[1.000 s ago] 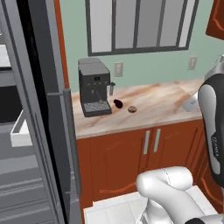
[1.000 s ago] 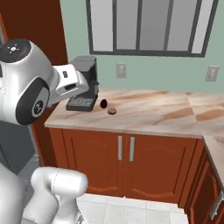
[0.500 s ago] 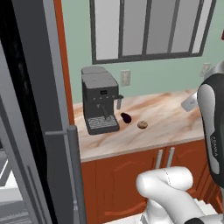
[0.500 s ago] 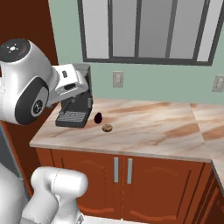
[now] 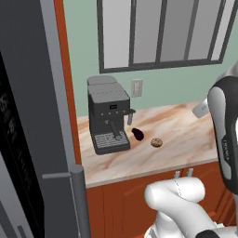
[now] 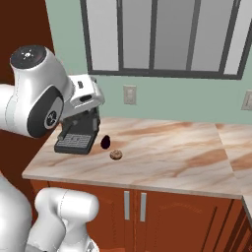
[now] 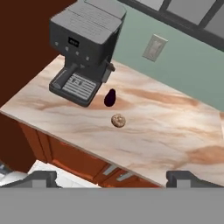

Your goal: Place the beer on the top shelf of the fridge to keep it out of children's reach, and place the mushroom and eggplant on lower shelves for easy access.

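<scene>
The eggplant (image 5: 136,134) (image 6: 105,142) (image 7: 110,98), a small dark purple oval, stands on the marble counter just right of the coffee machine's tray. The mushroom (image 5: 156,142) (image 6: 116,155) (image 7: 117,120), a small tan lump, lies a little nearer the counter's front edge. My gripper (image 7: 111,178) hangs high above and in front of the counter, open and empty, its fingertips (image 7: 40,176) far apart. The fridge (image 5: 44,116) shows as a grey door edge with a bar handle at the left. The beer, the top shelf and the lower shelves are out of view.
A dark grey coffee machine (image 5: 108,118) (image 6: 76,133) (image 7: 85,43) stands at the counter's left end against the green wall. The marble counter (image 6: 167,152) stretches right over red-brown cabinets (image 6: 147,211). A window and a wall outlet (image 6: 129,94) sit behind.
The whole picture has shifted: the base has driven nearer the counter, so the fridge's inside has left the view. Eggplant and mushroom have not moved. The gripper stays open.
</scene>
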Available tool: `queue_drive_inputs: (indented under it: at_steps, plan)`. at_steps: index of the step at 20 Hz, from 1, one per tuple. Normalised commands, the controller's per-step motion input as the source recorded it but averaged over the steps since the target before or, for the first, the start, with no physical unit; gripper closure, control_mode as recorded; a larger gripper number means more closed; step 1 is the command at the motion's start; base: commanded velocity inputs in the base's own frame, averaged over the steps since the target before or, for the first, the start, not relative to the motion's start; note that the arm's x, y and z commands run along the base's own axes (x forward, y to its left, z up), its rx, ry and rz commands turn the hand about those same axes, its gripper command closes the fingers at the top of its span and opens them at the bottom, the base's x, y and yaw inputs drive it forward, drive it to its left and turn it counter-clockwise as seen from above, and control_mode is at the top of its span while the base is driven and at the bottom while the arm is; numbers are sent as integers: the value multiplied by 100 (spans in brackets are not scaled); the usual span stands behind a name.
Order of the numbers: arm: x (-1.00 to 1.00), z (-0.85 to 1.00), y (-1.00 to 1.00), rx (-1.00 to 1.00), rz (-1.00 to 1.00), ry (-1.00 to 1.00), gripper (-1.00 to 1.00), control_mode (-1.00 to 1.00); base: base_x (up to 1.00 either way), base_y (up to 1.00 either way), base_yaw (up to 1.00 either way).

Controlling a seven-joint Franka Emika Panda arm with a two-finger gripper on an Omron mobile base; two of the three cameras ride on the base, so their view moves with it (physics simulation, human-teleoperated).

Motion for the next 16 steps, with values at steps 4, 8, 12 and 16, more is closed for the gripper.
queue_drive_inputs:
  at_steps: [4, 8, 12, 16]
  plan:
    - [32, -63, -37, 0, 0, 6, -100, -100, 0, 0, 0]
    - [35, -65, -27, 0, 0, 7, -100, -100, 0, 0, 0]
    - [42, -53, -3, 0, 0, 9, -100, -100, 0, 0, 0]
    - [32, -46, 0, 0, 0, 9, -100, -100, 0, 0, 0]
